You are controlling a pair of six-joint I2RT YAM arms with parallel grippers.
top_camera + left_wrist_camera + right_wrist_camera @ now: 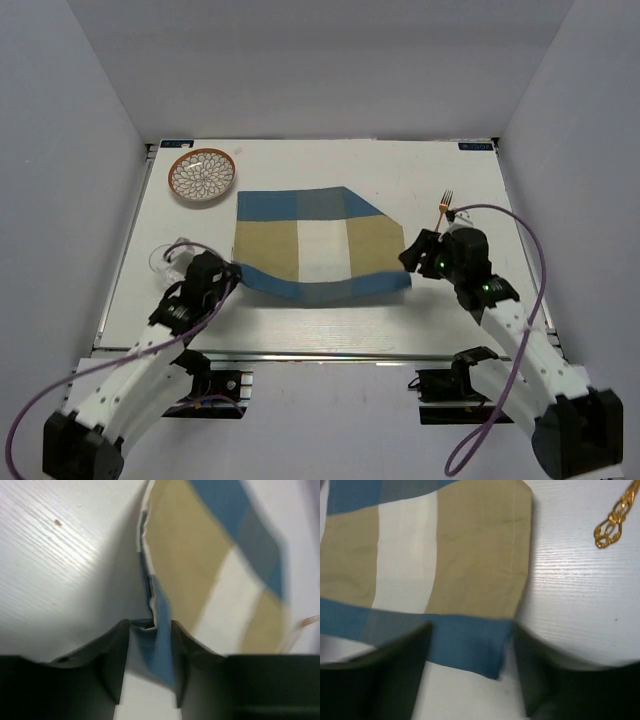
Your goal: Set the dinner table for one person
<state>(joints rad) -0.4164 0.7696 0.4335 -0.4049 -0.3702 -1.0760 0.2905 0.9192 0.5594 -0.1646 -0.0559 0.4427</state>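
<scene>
Plate [202, 175] — top view only; wrists show placemat [470, 555].

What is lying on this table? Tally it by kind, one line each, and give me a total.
checked cloth placemat: 1
patterned bowl: 1
gold fork: 1
clear glass: 1
Total: 4

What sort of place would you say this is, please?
Probably a robotics test cell staged as a dining spot: plain pale wall panels box in a large white rectangular tabletop, which carries a blue-and-tan checked cloth placemat, a round orange-rimmed patterned bowl and a gold metal fork.
</scene>
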